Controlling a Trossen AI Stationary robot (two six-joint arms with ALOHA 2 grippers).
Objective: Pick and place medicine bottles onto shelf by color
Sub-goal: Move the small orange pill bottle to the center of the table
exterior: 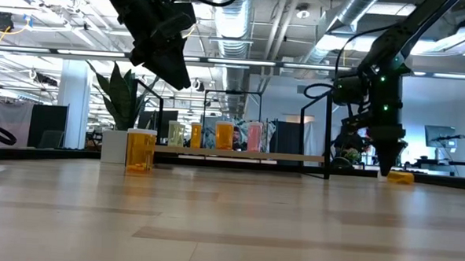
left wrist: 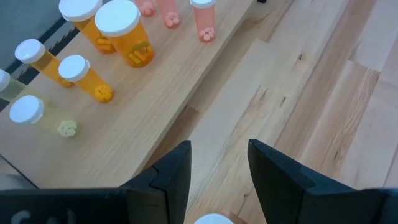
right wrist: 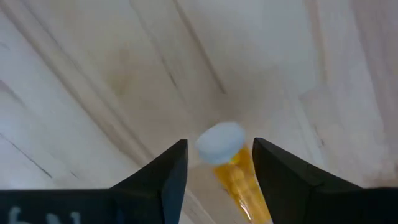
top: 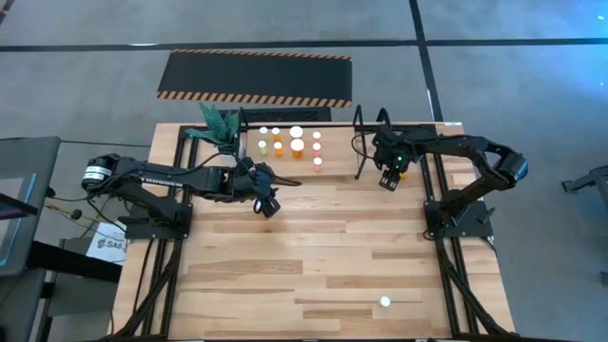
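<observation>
The wooden shelf [top: 337,152] at the table's far side holds yellow, orange and pink medicine bottles [top: 296,141], standing upright; they also show in the left wrist view [left wrist: 127,37]. My left gripper [top: 268,203] is open and hangs well above an upright orange bottle [exterior: 140,150], whose white cap [left wrist: 214,219] shows below its fingers. My right gripper [top: 389,179] is open and low over the table, right of the shelf. Its fingers stand on either side of a small orange bottle [right wrist: 233,168] lying on its side. Another white-capped bottle [top: 385,302] stands near the table's near edge.
A green plant in a white pot [top: 220,128] stands at the shelf's left end. Black hoop uprights [top: 361,142] frame the shelf ends, one close to my right gripper. A black hazard-striped mat [top: 255,78] lies on the floor beyond the table.
</observation>
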